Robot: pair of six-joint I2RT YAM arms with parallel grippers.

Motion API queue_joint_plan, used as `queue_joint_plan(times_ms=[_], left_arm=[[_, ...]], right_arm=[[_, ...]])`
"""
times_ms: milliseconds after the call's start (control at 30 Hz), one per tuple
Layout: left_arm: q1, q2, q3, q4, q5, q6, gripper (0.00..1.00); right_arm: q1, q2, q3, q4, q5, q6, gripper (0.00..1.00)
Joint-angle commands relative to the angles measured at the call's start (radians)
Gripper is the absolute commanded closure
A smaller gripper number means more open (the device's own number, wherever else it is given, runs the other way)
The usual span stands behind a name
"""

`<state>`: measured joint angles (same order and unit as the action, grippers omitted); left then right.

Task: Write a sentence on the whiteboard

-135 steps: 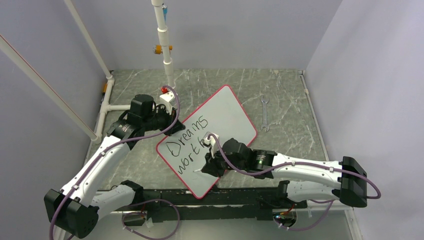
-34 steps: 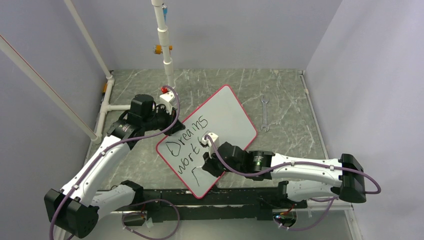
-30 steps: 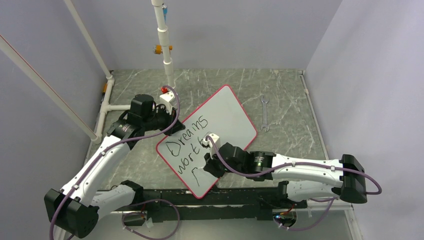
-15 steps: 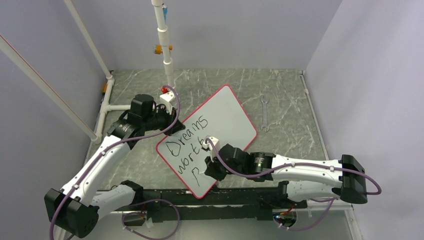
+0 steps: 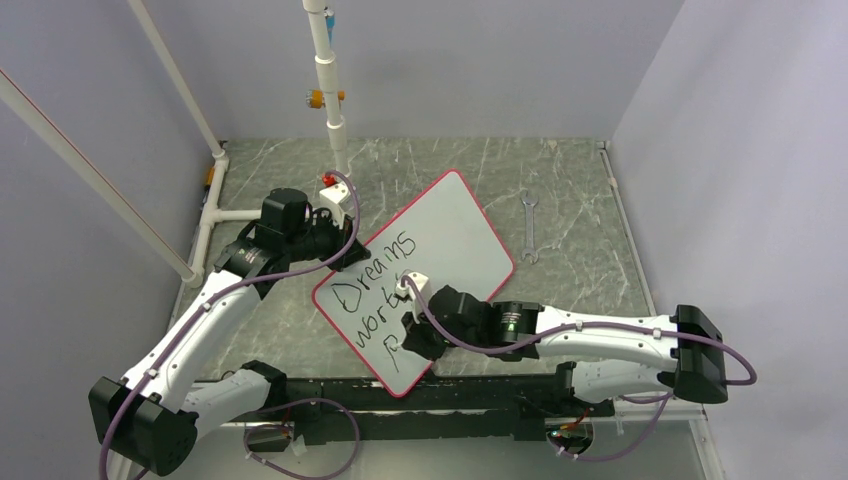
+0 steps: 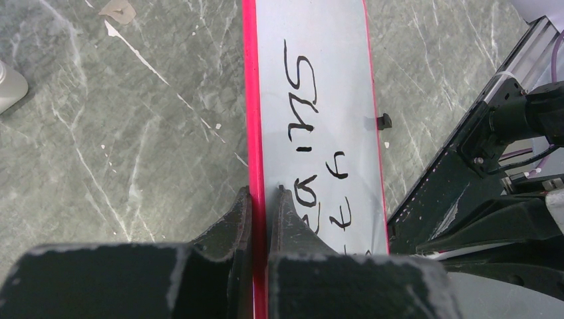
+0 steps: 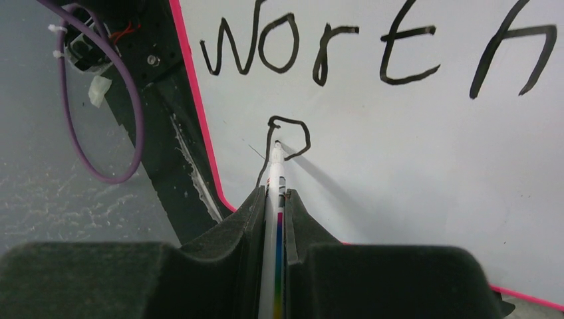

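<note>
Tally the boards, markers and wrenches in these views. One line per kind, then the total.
whiteboard: 1
marker: 1
wrench: 1
Total: 3

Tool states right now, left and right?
Left tool: closed on the red rim of the large white rectangular whiteboard.
Right tool: closed on a slim white marker pen, tip on the board.
</note>
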<state>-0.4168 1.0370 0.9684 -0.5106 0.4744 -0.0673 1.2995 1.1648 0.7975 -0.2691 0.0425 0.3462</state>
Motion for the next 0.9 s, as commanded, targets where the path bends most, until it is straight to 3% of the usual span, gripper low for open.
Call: queue_joint_plan(times_ms=[0,567,867], left_arm=[[-0.008,-0.002,-0.004,0.010,-0.055,0.092,1.00],[-0.009,-0.003,-0.004,0.011,-0.055,0.090,1.00],[-0.010,-0.001,-0.005,0.011,-0.060,0.089,1.00]], right_arm=[[0.002,0.010,0.057,0.022,0.033,-0.029,1.00],[0.001,-0.153,-0.011,0.041,0.147,0.012,1.00],[-0.002,-0.134,-0.045,0.033,0.176,0.032,1.00]])
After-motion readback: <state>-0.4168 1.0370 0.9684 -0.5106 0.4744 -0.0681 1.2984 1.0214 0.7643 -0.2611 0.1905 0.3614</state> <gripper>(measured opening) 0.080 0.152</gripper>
